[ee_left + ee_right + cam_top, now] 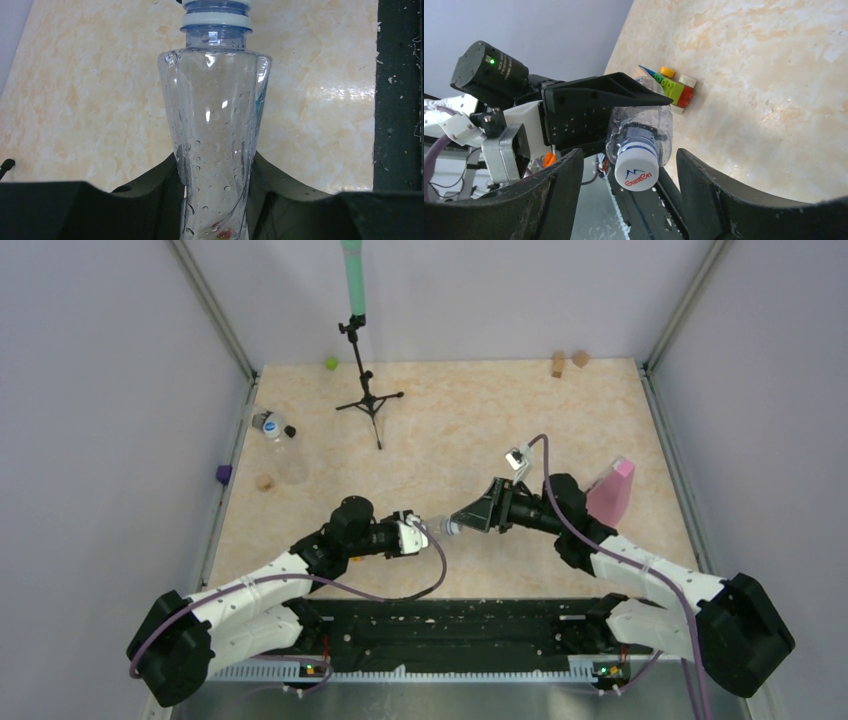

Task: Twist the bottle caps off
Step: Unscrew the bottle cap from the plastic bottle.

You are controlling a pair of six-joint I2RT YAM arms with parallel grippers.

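- The left gripper [215, 172] is pinching the clear water bottle [215, 110] low on its body. Its black fingers [150, 200] are pressing in from both sides, and the droplet-covered wall is creasing between them.
- The bottle is being held above the marbled table [450, 420], just in front of the arm bases, lying roughly level with its neck pointing toward the right arm.
- The white cap [636, 171], printed with a blue peak and red "Ganten" lettering, is sitting on the neck and facing the right wrist camera.
- The right gripper [629, 157] is standing spread, with one dark finger [719, 200] on each side of the cap. A gap is showing on both sides, so it is gripping nothing.
- A second bottle [283, 452] is standing on the table by the left wall, well apart from both arms; its cap is too small to make out.
- A purple block [223, 474] and a tan block [264, 481] are sitting near that second bottle.
- A pink wedge [612, 490] is standing just beside the right arm, and a small tripod stand [368, 400] is standing toward the back.
- Coloured toy bricks [671, 86] are lying on the table beyond the held bottle.
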